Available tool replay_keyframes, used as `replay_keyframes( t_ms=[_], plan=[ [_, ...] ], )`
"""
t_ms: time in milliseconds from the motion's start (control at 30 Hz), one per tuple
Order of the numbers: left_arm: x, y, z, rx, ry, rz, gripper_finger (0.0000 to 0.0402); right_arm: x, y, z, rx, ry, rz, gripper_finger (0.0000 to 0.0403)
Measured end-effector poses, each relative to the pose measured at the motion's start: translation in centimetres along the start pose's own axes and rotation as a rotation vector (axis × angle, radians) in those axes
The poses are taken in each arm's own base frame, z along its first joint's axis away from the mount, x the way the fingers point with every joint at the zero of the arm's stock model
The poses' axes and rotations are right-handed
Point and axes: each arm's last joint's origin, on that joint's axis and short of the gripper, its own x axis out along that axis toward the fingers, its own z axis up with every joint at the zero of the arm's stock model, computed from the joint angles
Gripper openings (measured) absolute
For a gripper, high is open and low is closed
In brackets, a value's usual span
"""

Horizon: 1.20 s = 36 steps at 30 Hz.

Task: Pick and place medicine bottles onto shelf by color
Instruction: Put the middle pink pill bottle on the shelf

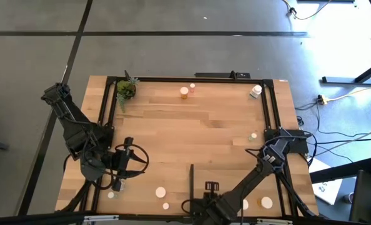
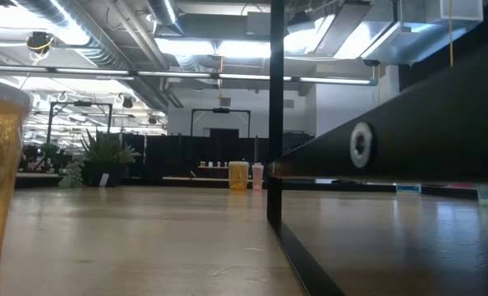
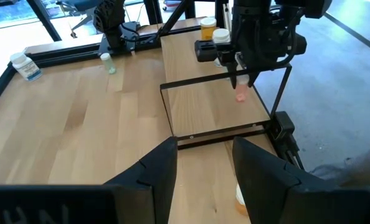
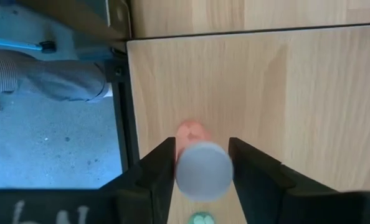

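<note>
Placing step: your right gripper straddles an orange bottle at the shelf edge; clamped or released, I cannot tell; next, lift straight up; left gripper waits apart by the desk's left edge.

The plant stands in the table's far left corner. Two bottles sit side by side at the far edge's middle. A corner bottle lies in the far right corner, and a small bottle stands by the right edge, near the right arm's base. The shelf lies at the near edge, right of centre. The right gripper hangs over the shelf with a capped bottle at its tip. Two more sit on the shelf's near right. Three loose bottles lie left of the shelf along the near edge. The left gripper hovers well above them.
</note>
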Motion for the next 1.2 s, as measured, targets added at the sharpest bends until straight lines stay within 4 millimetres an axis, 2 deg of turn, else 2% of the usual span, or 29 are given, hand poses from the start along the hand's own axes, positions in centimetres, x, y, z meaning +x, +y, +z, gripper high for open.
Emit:
replay_keyframes(
  t_ms=[267, 1200],
  plan=[
    [0.0, 0.0, 0.0, 0.0, 0.0, 0.0, 0.0148, 0.02, -0.31, 0.3, 0.004, 0.001, 0.0, 0.0171],
    [0.0, 0.01, -0.04, 0.003, 0.003, 0.001, 0.0148, -0.01, -0.3, 0.31, 0.009, 0.001, 0.003, 0.0172]
  ],
)
